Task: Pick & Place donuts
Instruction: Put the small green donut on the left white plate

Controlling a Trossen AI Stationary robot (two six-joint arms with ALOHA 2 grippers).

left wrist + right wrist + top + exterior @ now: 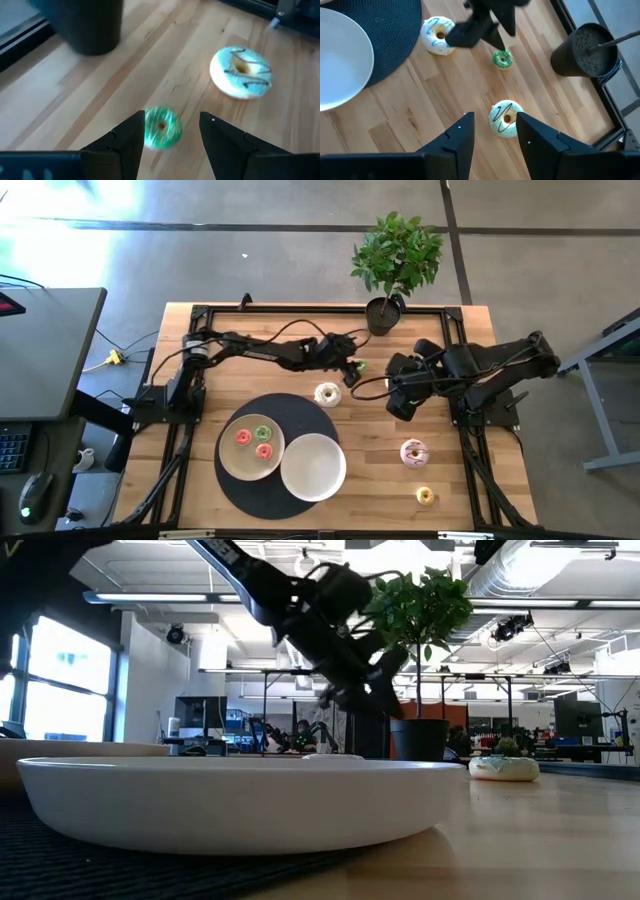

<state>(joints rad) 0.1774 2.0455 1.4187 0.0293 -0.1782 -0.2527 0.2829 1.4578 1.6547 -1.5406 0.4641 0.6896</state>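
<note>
My left gripper (172, 120) (349, 364) is open and hovers over a tiny green donut (161, 128) (360, 366) that lies flat on the wooden table, with a finger on either side of it. My right gripper (495, 118) (394, 400) is also open, above a cream donut with dark stripes (506, 118) (241, 72). That donut is hidden in the high view. Another cream donut (327, 393) (437, 35) lies at the mat's edge. A pink sprinkled donut (414, 451) and a tiny yellow one (425, 496) lie near the right edge. Three tiny donuts sit on a plate (228, 465).
A dark round mat (235, 500) carries the plate and a white bowl (313, 467). A potted plant (385, 310) stands at the far edge, close to the left gripper. A black frame (300, 308) runs around the table. The two grippers are close together in the middle.
</note>
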